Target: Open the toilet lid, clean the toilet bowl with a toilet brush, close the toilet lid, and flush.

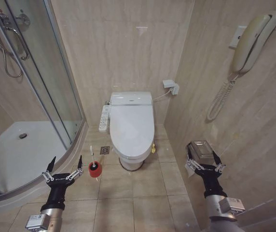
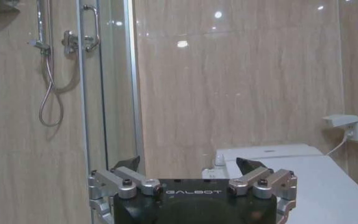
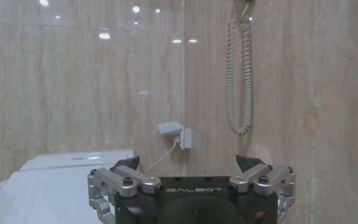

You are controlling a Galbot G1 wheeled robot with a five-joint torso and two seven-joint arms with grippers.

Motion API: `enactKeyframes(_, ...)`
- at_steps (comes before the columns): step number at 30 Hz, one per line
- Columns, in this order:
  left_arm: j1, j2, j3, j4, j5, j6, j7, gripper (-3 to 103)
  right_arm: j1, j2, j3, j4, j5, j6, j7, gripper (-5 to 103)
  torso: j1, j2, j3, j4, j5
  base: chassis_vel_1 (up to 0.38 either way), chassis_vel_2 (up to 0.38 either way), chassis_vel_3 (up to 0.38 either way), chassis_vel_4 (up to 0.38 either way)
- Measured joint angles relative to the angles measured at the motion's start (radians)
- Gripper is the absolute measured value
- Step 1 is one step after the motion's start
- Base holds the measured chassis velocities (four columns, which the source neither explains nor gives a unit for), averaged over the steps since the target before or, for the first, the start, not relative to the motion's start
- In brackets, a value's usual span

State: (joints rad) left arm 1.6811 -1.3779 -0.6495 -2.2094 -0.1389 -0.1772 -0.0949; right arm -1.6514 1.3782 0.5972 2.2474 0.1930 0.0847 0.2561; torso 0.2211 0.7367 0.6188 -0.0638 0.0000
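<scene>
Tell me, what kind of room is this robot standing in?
A bathroom, perhaps a hotel's: a toilet with its toilet lid down, a glass shower enclosure with a white shower tray, and a wall phone on beige tiled walls.

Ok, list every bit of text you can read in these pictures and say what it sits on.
"GALBOT": on the body of the left gripper, seen in its wrist view.
"GALBOT": on the body of the right gripper, seen in its wrist view.
Button panel beside the toilet bowl: markings too small to read.
Nothing else readable.
</scene>
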Motion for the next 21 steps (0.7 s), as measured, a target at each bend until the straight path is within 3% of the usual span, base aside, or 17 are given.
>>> enactKeyframes(7,0.0,0.0,0.0,0.0,0.0,0.0,0.0,100,0.0,0.0,0.0,0.0,0.0,0.0,0.0,100,0.0,0.0,0.0,-0.0003,-0.0001,-0.013,-0.008,0.007,0.012)
enactKeyframes(21,0.0,0.0,0.0,0.0,0.0,0.0,0.0,100,0.0,0.0,0.0,0.0,0.0,0.0,0.0,100,0.0,0.0,0.0,-0.0001,0.0,0.095,-0.076,-0.091,0.089)
